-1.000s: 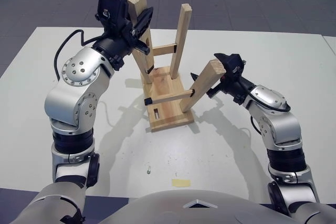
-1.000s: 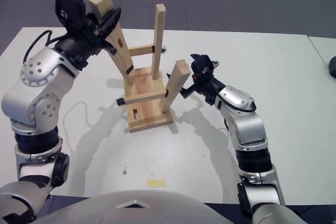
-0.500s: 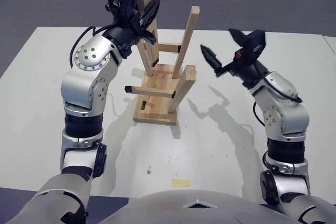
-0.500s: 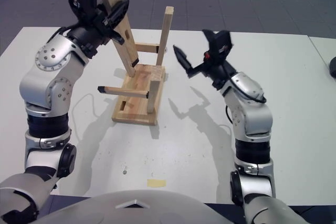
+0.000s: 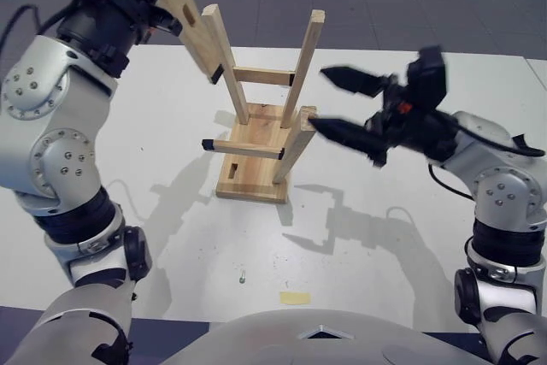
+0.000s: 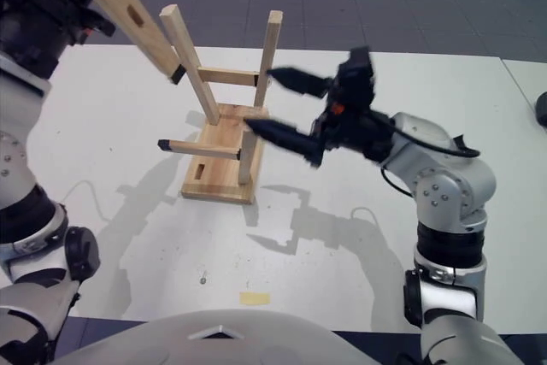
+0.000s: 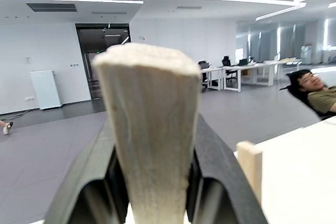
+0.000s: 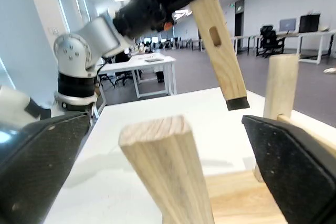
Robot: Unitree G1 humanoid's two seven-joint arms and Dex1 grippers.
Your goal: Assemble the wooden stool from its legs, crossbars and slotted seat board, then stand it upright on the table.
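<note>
Left wrist view: left pincer [image 7: 154,184] grips loose leg [image 7: 149,124].

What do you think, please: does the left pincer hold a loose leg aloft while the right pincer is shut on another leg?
The right pincer is open, not shut, per the right wrist view; the left pincer does hold the loose leg aloft.
</note>
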